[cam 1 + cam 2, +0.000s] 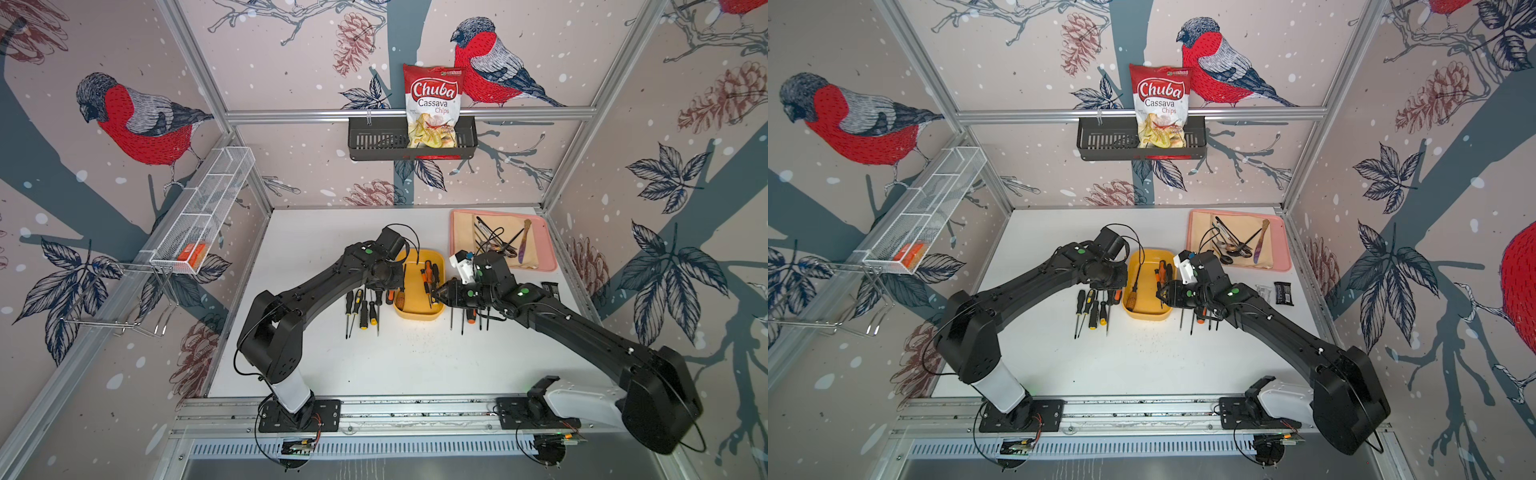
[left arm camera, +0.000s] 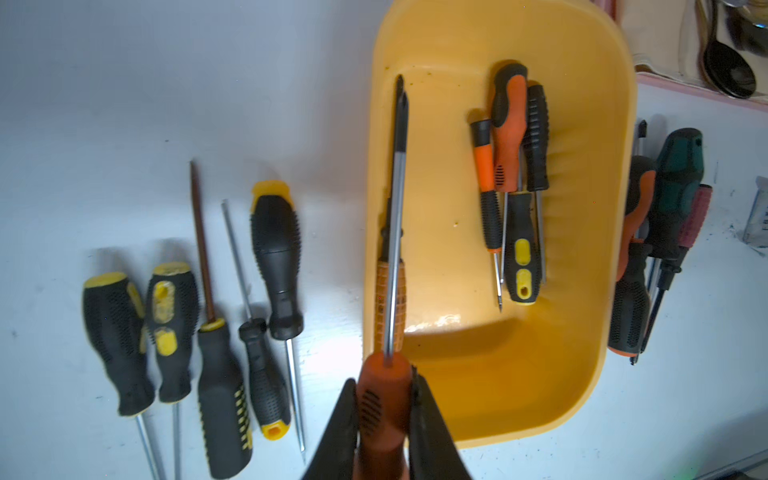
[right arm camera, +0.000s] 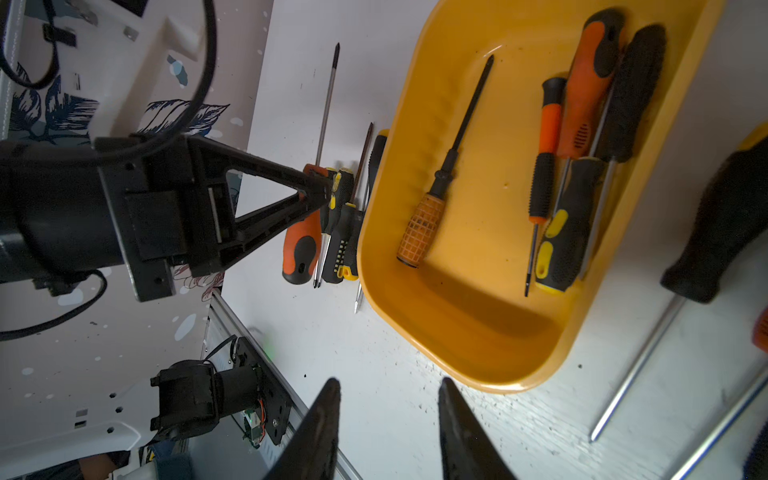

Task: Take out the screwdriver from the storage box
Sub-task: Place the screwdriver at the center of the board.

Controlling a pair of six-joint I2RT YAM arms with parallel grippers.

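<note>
One screwdriver [image 2: 384, 386] in left tool [image 3: 322, 189], tip toward back wall [image 1: 311, 166]; right tool [image 3: 388, 384] parted, empty.

In both top views the storage box [image 1: 417, 316] sits mid-table [image 1: 374, 365]. Inside it, one long screwdriver [image 1: 1134, 286] lies along its left side and a cluster of four [image 2: 511, 187] lies against its right. A row of screwdrivers [image 1: 364, 311] lies on the table left of the box, and a smaller group [image 1: 470, 316] lies right of it. Just beside the box's left rim, the left pincer [image 2: 384, 376] clasps a further screwdriver [image 2: 396, 216]. A tray [image 1: 547, 249] occupies the table's upper right corner. A basket [image 1: 374, 143] hangs on the back wall.
</note>
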